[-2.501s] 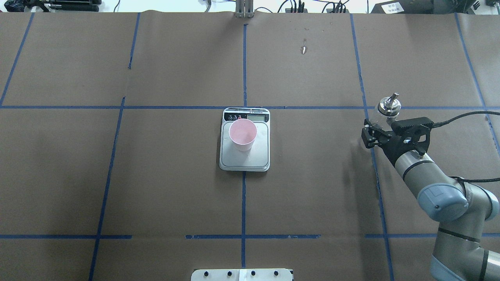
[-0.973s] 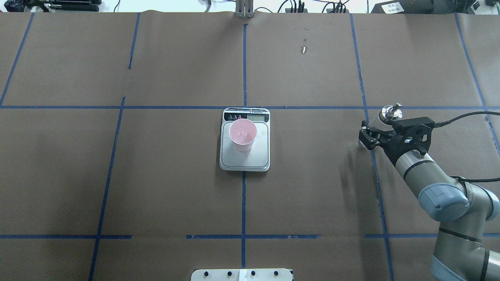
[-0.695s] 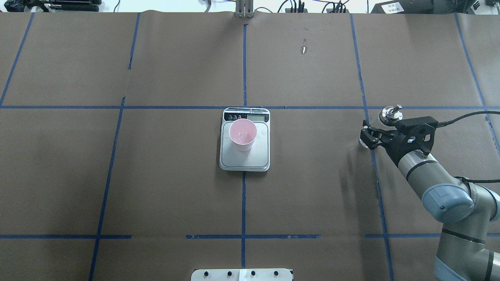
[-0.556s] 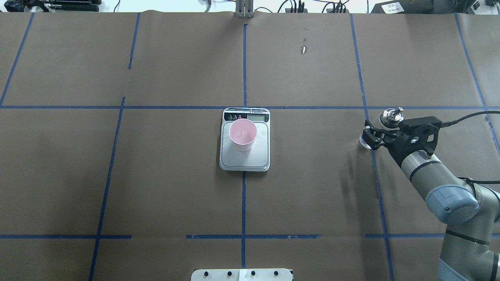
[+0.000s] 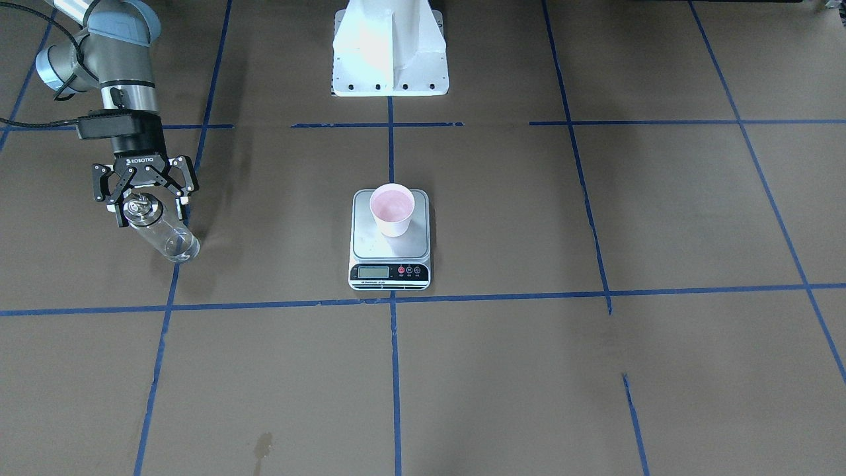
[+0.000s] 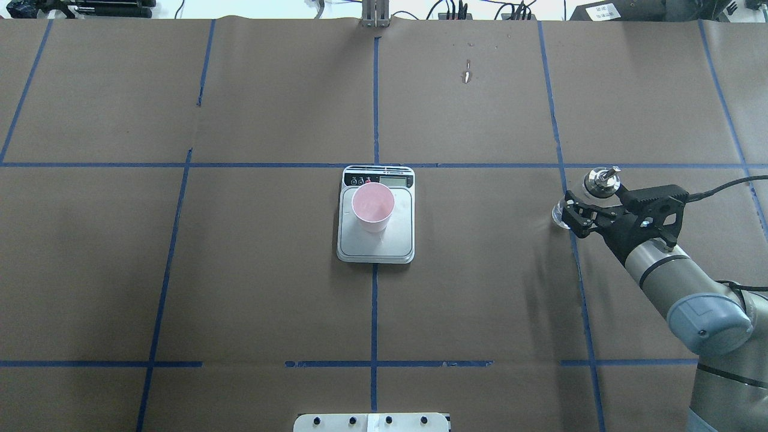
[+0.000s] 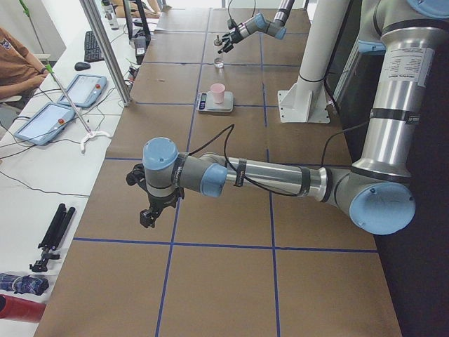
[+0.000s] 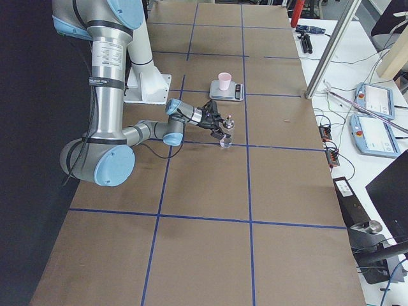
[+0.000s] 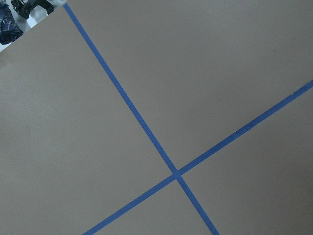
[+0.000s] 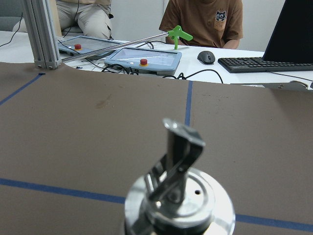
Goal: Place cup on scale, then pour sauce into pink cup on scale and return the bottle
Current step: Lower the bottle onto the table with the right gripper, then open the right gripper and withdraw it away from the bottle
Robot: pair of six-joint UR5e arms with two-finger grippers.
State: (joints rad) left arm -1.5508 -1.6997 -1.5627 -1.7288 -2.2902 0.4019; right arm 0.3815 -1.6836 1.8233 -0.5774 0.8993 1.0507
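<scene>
The front-facing, overhead and exterior right views show the right hand (image 5: 150, 215) spread wide, gripping nothing, its fingers either side of the upright bottle (image 5: 165, 235) on the table (image 5: 529, 363). The wrist view adds the bottle's pourer cap (image 10: 178, 196) up close. The cup (image 5: 391, 210) sits on the scale (image 5: 390, 250). The left hand (image 7: 149, 216) is fully open.

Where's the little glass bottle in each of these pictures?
Front-facing: bottle at left edge.
Overhead: bottle at right.
Exterior left: bottle far off, top centre.
Exterior right: bottle mid-picture.
Left wrist: not in it.
Right wrist: bottle cap, bottom centre.
Landmark: the scale, in all four exterior views.
</scene>
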